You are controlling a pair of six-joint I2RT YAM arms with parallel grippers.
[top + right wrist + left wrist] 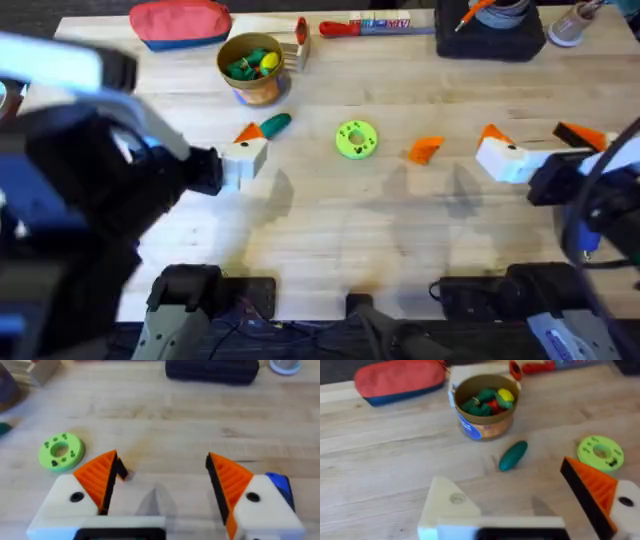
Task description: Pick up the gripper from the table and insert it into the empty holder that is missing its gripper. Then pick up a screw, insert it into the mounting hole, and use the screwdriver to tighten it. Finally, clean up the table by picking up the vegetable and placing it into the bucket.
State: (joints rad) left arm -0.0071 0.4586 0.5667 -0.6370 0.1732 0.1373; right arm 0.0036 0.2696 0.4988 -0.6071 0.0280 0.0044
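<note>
Right wrist: right hand [162, 477] wide open, empty.

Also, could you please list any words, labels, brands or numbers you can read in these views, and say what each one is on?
None can be read.
The bucket has a blue label patch on its wall: too blurred to read.
The flat packet at the table's far edge, beside the red handle, carries print: too small and blurred to read.
The lime-green ring has only holes, no marks.

I see even, bright light overhead, with soft shadows on the worktop [330, 230]. The left arm [70, 190] looms dark and blurred. Both wrist views look soft.
</note>
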